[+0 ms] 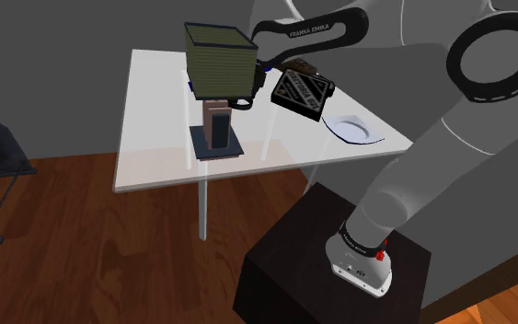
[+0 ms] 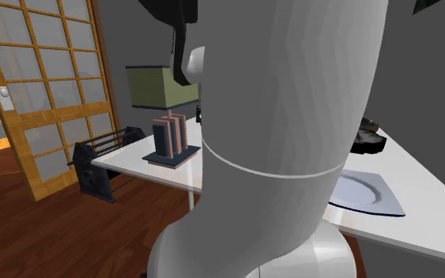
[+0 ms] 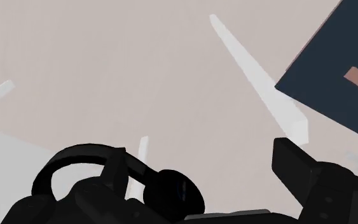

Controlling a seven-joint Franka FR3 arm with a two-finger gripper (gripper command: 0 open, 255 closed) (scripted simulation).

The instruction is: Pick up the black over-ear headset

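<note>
The black over-ear headset (image 3: 82, 167) lies right under my hand in the wrist view, its headband arching beside one finger and an ear cup (image 3: 171, 191) in the gap between the fingers. My gripper (image 3: 203, 175) is open: the other finger (image 3: 304, 168) stands well apart from the headset and does not touch it. In the shoulder view the arm (image 1: 321, 28) reaches over the white table (image 1: 155, 101), and its hand goes behind the lamp's shade.
A lamp with an olive shade (image 1: 218, 57) and a dark blue base (image 1: 215, 145) stands near the table's front edge, its base (image 3: 323, 76) close to my hand. A black box (image 1: 303, 92) and a white plate (image 1: 353, 129) lie toward the stand. A black rack (image 2: 102, 158) and a lattice door (image 2: 39, 87) stand beyond the table.
</note>
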